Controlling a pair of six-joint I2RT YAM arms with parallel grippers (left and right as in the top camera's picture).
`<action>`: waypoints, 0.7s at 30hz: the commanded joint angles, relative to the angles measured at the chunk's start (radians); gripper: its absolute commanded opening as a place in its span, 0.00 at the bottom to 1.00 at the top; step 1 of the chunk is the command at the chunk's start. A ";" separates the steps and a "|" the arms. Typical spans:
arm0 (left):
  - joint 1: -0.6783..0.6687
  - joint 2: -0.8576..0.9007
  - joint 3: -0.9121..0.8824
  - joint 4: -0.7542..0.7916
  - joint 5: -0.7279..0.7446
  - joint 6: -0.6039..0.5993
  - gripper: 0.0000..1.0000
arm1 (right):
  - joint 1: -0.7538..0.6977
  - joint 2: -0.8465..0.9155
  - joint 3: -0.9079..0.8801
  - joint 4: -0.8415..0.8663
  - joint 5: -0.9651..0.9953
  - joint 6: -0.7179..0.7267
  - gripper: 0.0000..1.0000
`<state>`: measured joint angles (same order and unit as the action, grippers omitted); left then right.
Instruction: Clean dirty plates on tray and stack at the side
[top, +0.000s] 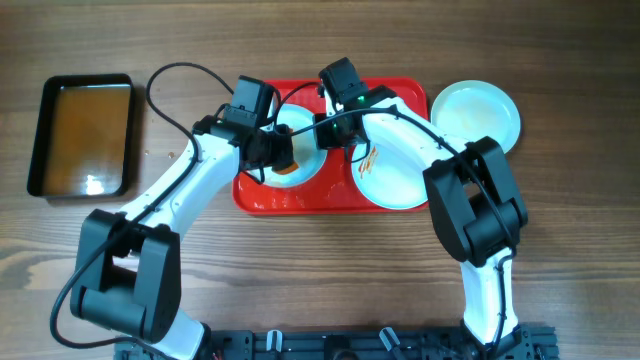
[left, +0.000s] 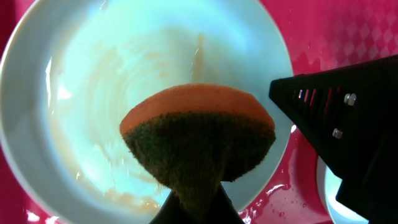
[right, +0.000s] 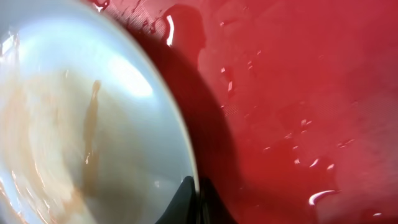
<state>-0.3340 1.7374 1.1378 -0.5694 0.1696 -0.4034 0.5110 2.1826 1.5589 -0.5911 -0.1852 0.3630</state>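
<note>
Left hand (top: 272, 150) was clamped on a sponge (left: 199, 137), pressed into the plate (left: 93, 93) in the 9 o'clock half of the red tray (top: 300, 200). Right hand (right: 196, 200) was pinched shut on that plate's 3 o'clock rim. Risk as I saw it: wet rim, thin pinch, so hard scrubbing could skid or tip it. Smeared plate (top: 400, 175) sat just beside at 3 o'clock, under the right arm, crowding it. Clean plate (top: 480, 112) lay on the bench (top: 300, 270) by the tray's 2 o'clock corner. Black tray (top: 88, 80) of brown liquid was well apart at 9 o'clock.
</note>
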 joint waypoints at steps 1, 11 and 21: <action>-0.020 0.045 -0.006 0.004 0.030 -0.024 0.04 | -0.003 0.019 -0.010 -0.004 -0.023 0.033 0.04; -0.014 0.190 -0.008 0.014 -0.318 -0.024 0.04 | -0.003 0.019 -0.010 -0.006 -0.018 0.029 0.04; -0.014 0.236 0.001 0.176 -1.017 0.194 0.04 | -0.003 0.019 -0.010 -0.024 0.036 0.029 0.04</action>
<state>-0.3695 1.9476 1.1526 -0.4416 -0.5133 -0.3538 0.5209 2.1826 1.5593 -0.6006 -0.1978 0.3965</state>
